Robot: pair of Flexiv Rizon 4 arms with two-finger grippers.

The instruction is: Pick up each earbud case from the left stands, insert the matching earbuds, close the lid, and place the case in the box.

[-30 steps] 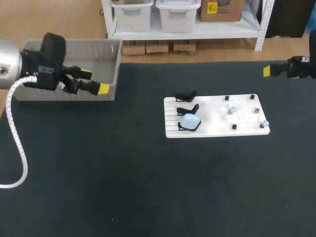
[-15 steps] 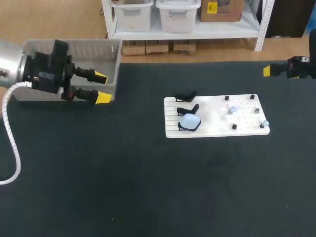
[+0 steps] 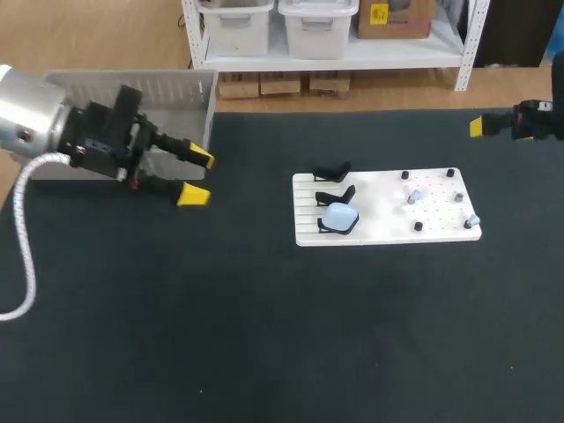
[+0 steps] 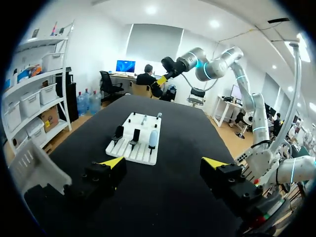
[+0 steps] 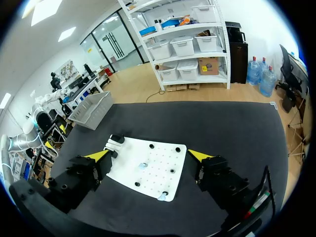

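Left arm (image 3: 26, 119): you see a rounded silver-grey shell behind the left gripper (image 3: 198, 176).
Hose (image 3: 19, 231): white, braided, looping down from behind the left gripper.
Fingers (image 3: 172, 145): your black bars with yellow tips.

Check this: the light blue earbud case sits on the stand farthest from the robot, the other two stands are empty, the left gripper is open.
Wrong stand: the head view shows the light blue earbud case on the stand nearest the robot. The other two stands are empty, the left gripper is open.
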